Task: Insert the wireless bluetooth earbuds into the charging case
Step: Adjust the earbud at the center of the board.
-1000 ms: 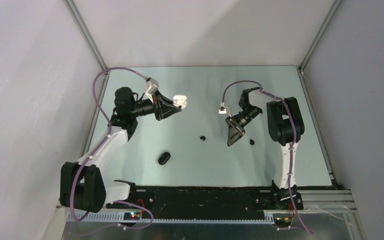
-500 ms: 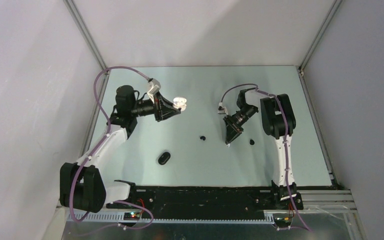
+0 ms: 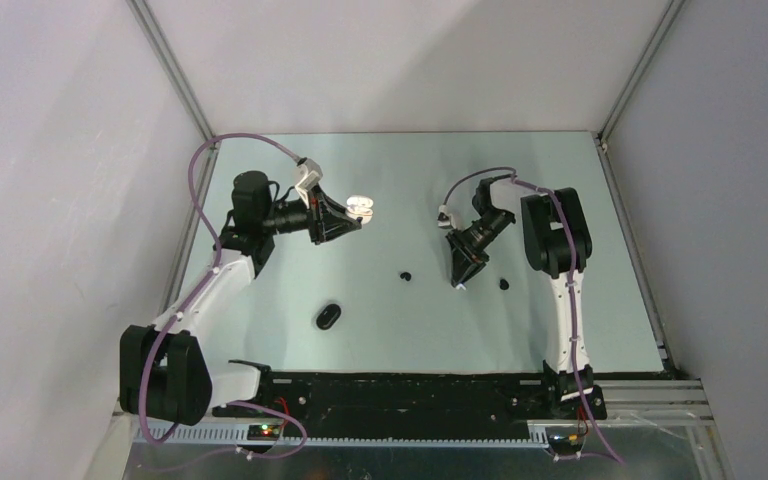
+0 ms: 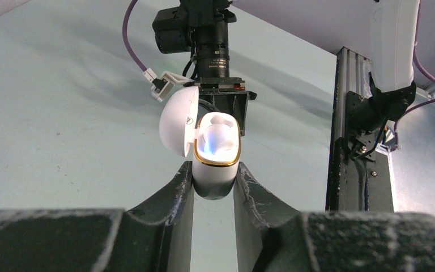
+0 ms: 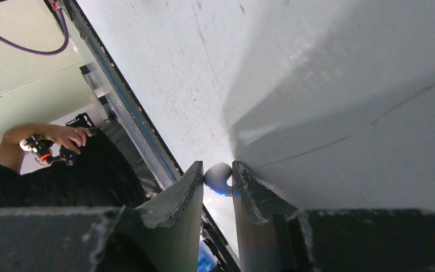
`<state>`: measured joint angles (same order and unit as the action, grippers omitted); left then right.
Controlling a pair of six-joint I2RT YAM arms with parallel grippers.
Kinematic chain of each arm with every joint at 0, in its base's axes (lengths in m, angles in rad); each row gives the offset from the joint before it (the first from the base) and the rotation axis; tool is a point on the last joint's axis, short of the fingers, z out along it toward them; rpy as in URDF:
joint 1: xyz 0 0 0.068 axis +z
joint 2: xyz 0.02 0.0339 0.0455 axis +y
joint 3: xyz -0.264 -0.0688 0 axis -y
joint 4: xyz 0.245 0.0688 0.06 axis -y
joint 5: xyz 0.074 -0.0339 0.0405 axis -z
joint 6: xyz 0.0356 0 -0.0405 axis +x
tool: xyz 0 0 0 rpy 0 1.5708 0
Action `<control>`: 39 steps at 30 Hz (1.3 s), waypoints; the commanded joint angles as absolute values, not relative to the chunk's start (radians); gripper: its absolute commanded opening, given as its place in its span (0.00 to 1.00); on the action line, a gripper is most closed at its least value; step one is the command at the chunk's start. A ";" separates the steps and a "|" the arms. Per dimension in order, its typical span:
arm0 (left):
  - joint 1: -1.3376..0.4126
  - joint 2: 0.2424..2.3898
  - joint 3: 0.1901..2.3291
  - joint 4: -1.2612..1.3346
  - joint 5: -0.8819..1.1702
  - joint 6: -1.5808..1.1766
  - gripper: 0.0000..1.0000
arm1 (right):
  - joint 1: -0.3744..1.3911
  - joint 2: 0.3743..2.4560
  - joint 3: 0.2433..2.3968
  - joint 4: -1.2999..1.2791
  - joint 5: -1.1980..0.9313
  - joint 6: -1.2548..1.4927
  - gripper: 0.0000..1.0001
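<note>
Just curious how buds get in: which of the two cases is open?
The white case, clamped in the left gripper with its lid swung aside; the black case lies closed on the table.

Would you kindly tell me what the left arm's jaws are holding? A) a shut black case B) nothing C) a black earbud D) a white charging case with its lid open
D: the left wrist view shows the left jaws clamped on the white charging case, its lid swung open.
</note>
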<state>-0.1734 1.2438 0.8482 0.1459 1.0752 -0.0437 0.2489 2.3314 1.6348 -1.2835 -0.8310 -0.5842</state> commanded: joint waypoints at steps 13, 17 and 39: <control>-0.184 1.224 0.893 0.142 1.065 -0.015 0.00 | 0.227 2.195 1.693 -1.120 -0.645 -0.595 0.36; -0.184 1.216 0.893 0.128 1.059 -0.007 0.00 | 0.237 2.010 1.527 -0.999 -0.638 -0.682 0.34; -0.185 1.171 0.855 0.126 1.026 -0.004 0.00 | 0.483 1.661 1.031 -0.697 -0.500 -0.711 0.14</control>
<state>-0.1810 1.2148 0.8474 0.1081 1.0275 -0.0254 0.4885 1.6287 1.0168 -0.7616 -0.5606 -0.7326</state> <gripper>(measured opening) 0.298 0.142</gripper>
